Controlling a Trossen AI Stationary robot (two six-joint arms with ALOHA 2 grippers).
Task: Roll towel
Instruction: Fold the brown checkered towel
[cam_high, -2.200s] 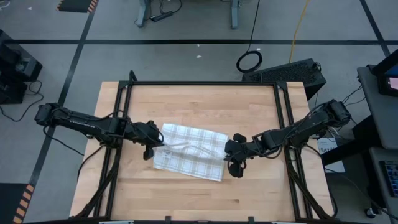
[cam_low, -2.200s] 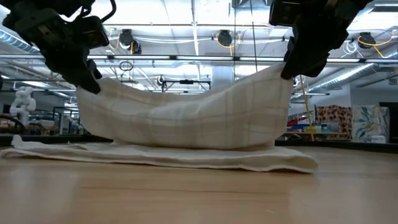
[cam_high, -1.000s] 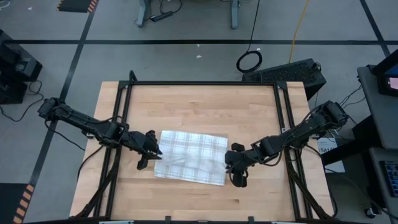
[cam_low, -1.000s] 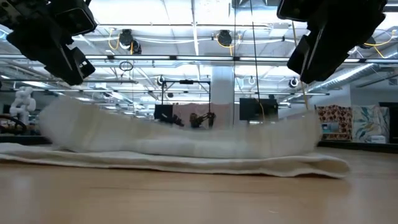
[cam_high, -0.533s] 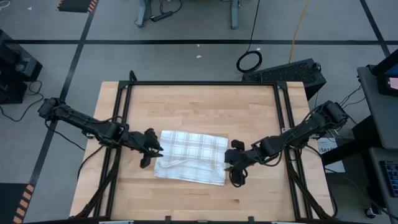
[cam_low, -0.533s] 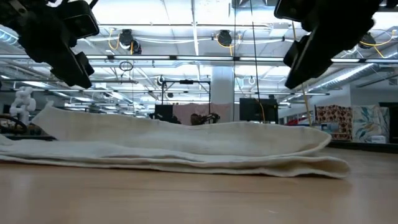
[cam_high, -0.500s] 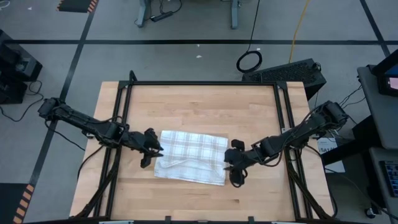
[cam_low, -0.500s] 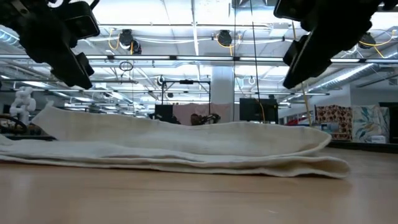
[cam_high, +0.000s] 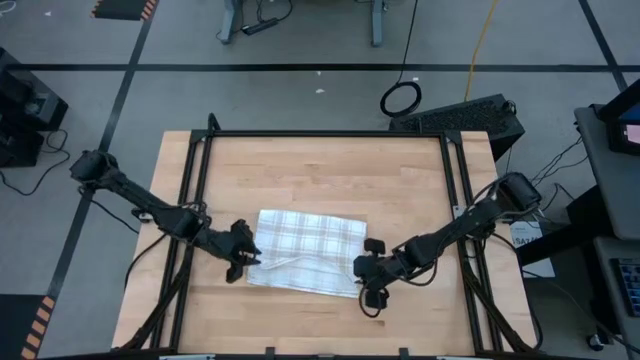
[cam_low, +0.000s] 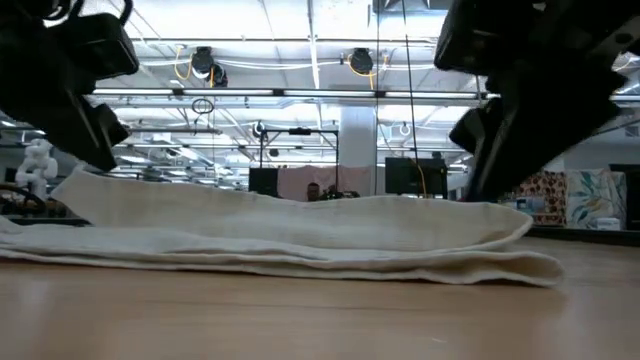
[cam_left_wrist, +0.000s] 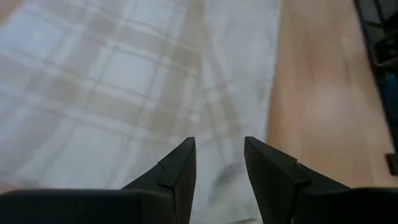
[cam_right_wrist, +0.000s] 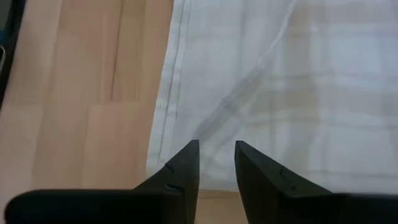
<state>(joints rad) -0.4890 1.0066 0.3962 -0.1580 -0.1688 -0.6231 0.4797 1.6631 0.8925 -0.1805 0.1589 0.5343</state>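
Observation:
The towel (cam_high: 305, 252), white with a faint grey check, lies folded near the middle of the wooden table, one layer over another (cam_low: 300, 225). My left gripper (cam_high: 247, 262) stands at its near left corner and points slantwise down. In the left wrist view (cam_left_wrist: 219, 146) its fingers are open over the cloth. My right gripper (cam_high: 366, 285) stands at the near right corner. Its fingers are a narrow gap apart (cam_right_wrist: 216, 149) over the towel's hemmed edge (cam_right_wrist: 163, 124). In the low view both grippers (cam_low: 95, 140) (cam_low: 490, 175) hang close over the towel's ends. My left gripper has its fingertips close over the towel's near left corner (cam_left_wrist: 217, 180), slanting down from the table's left; whether they touch the cloth I cannot tell. My right gripper has its fingertips close over the near right corner (cam_right_wrist: 211, 134), slanting down from the right; whether they touch I cannot tell.
Black frame rails run along the table's left (cam_high: 195, 200) and right (cam_high: 455, 190) sides. Bare wood lies beyond the towel at the far side (cam_high: 320, 175) and along the near edge (cam_high: 300, 320).
The towel's upper layer, still sinking a second ago, has settled but still bows up off the layer beneath. Both grippers have come down and toward the table's near edge, to the towel's near corners.

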